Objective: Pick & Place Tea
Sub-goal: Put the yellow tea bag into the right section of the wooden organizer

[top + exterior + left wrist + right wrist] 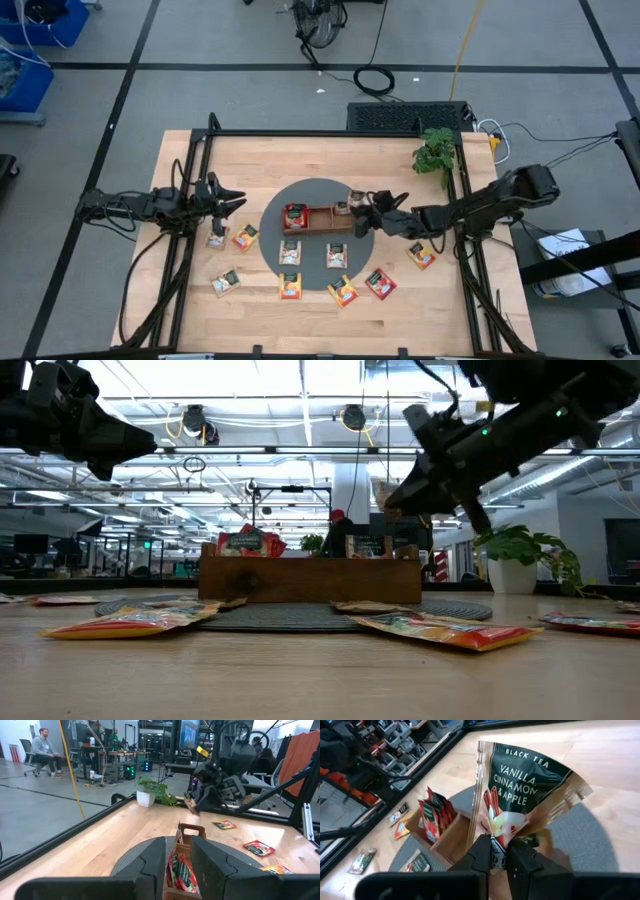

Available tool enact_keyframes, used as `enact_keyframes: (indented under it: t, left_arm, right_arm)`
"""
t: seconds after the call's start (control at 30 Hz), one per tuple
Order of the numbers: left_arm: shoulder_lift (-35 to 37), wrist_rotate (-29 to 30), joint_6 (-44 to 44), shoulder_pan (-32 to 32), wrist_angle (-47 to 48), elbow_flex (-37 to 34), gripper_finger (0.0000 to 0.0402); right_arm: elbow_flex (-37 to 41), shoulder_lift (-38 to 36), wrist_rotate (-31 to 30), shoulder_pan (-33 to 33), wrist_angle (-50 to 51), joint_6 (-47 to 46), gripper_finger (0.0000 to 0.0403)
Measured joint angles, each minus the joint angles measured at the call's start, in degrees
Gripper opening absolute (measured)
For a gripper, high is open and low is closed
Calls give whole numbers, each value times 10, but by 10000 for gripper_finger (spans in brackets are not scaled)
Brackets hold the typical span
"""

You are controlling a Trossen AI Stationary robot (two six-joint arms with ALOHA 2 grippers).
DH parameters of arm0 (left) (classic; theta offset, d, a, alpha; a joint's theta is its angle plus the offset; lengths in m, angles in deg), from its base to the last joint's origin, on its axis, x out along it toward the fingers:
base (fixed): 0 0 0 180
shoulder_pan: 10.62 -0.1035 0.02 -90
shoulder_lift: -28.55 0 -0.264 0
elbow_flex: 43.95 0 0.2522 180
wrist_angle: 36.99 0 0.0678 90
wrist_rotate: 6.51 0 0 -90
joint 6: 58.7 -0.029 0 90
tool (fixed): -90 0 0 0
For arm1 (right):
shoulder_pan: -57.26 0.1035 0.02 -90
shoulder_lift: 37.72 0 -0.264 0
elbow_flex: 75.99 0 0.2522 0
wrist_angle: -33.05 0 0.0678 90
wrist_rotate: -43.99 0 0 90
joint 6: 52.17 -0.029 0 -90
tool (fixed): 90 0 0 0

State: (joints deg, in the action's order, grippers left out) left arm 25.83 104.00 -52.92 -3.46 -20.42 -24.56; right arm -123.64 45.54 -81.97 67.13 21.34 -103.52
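Right pincer clenches a vanilla cinnamon apple tea packet by its bottom edge, upright above the wooden tray, apparently for slotting in.

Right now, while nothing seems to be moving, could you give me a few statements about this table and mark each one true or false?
1. The right arm's fingers pinch a black tea packet. True.
2. The wooden tray sits on bare wood. False: it sits on a round grey mat.
3. Red packets stand in the tray's left compartment. True.
4. The left arm's fingers hold a packet. False: nothing between them.
5. A potted plant stands at the table's far right. True.
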Motion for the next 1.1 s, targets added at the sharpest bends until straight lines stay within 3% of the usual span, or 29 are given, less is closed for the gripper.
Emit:
enact_keyframes:
  t: [0.27,0.43,0.67,1.1]
  left_arm:
    - [0,0,0,0,0,0,93]
    - [0,0,0,0,0,0,93]
    - [0,0,0,0,0,0,93]
    - [0,0,0,0,0,0,93]
  right_arm:
    - [-1,50,2,0,-70,25,24]
    - [-16,49,32,0,-69,135,25]
    - [-21,49,45,-10,-55,144,71]
    - [-21,49,77,-23,-28,135,33]
